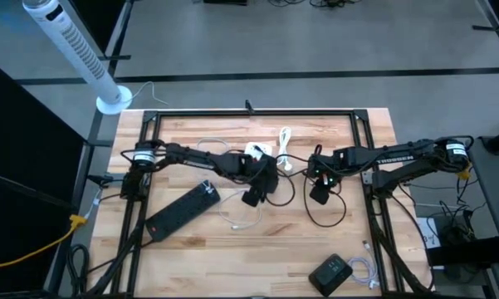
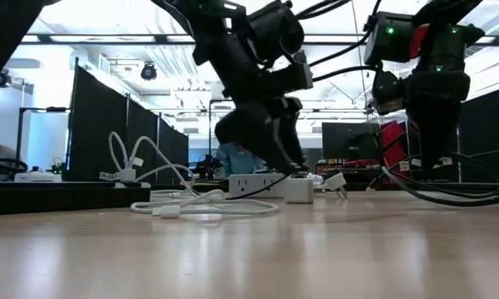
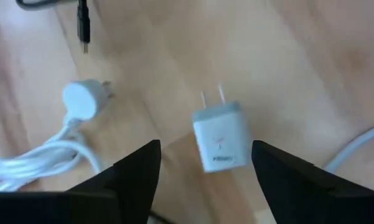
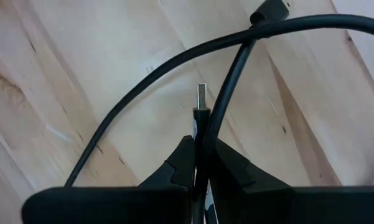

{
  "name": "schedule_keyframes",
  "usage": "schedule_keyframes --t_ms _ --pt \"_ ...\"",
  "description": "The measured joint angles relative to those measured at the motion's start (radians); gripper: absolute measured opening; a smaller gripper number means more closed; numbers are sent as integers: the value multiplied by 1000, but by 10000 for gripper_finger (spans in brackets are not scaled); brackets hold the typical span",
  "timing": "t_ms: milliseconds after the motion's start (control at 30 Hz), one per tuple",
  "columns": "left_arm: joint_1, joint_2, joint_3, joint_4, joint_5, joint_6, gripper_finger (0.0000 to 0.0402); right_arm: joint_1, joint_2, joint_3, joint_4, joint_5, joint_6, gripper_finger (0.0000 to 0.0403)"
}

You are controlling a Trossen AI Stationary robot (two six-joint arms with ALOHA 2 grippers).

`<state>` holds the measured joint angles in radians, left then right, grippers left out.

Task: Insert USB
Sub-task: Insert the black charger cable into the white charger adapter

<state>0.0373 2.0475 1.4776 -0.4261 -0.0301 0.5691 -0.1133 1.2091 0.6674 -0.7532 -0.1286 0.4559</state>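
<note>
A white wall charger (image 3: 221,140) lies flat on the wooden table, its two prongs pointing away from my left gripper (image 3: 205,148). That gripper (image 1: 261,187) hangs open just above it, one finger on either side and neither touching. Beside the charger lie a white round plug (image 3: 81,99) and its coiled white cable (image 1: 284,139). At centre right my right gripper (image 1: 320,193) is shut on a black USB plug (image 4: 201,115). The plug's black cable (image 4: 174,59) loops across the table below. My right gripper pinches the black body of the USB plug (image 4: 201,121) between its two fingers. The metal tip (image 4: 201,96) sticks out past the fingertips. The fingers point steeply down, along the plug. The plug is lifted clear of the table, and its cable trails off in a slack loop.
A black power strip (image 1: 183,208) lies at the near left. A black adapter (image 1: 330,272) with a white cable sits by the near edge. A loose black connector end (image 3: 82,28) lies beyond the charger. A white tower fan (image 1: 75,50) stands off the far left corner.
</note>
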Motion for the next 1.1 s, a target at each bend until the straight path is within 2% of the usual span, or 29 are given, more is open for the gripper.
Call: schedule_keyframes --t_ms 167,233,367,600,900,1033,1100 --pt "24 8 -7 30 142 -92 247 0 1 0 -1 -3 6 16" --pt "25 9 -7 50 159 -120 242 0 1 0 0 -3 11 16" --pt "23 23 -30 135 142 -163 229 3 2 0 0 -3 40 16" --pt "26 68 -33 139 75 -228 201 4 2 -1 -3 -7 60 16" --pt "23 103 -32 127 77 -254 144 4 2 0 -4 -7 57 16" --pt "11 79 -34 122 73 -253 145 5 2 -1 19 3 27 16" --pt "-4 47 -34 132 73 -249 145 17 2 -1 52 46 -4 16"
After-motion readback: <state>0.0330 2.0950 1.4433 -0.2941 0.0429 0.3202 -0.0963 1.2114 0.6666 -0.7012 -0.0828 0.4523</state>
